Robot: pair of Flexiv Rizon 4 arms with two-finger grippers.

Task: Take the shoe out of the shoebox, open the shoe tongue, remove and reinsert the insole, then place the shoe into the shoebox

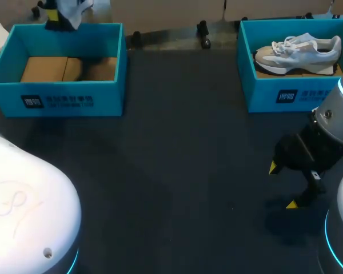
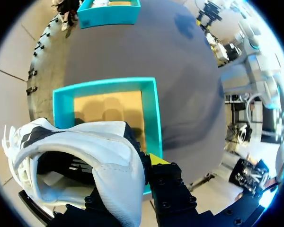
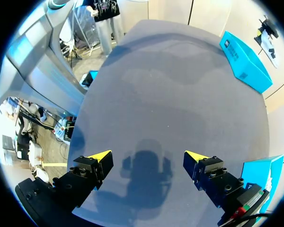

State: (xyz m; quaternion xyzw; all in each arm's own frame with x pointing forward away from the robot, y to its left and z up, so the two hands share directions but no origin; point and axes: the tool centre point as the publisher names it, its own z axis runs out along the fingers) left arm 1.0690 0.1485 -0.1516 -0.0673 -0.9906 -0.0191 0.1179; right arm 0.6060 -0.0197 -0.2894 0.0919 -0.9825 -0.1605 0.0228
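My left gripper [image 2: 132, 178] is shut on the heel collar of a white shoe [image 2: 75, 156] with a dark lining. It hangs over the open teal left shoebox [image 2: 152, 118], whose cardboard floor is bare. In the head view this shoe [image 1: 74, 8] and left gripper [image 1: 58, 17] sit above the far rim of the left shoebox [image 1: 63, 100]. A second white and beige shoe [image 1: 300, 52] sits on its sole in the right shoebox [image 1: 286, 94]. My right gripper [image 1: 282, 185] stands open over bare table in front of that box, with nothing between its fingers [image 3: 148, 156].
The dark grey table [image 1: 183, 148] stretches between the two boxes. My left arm's white housing [image 1: 28, 211] fills the near left corner. In the right wrist view the left shoebox [image 3: 246, 61] lies far ahead of the gripper and the right shoebox [image 3: 260, 172] close beside it.
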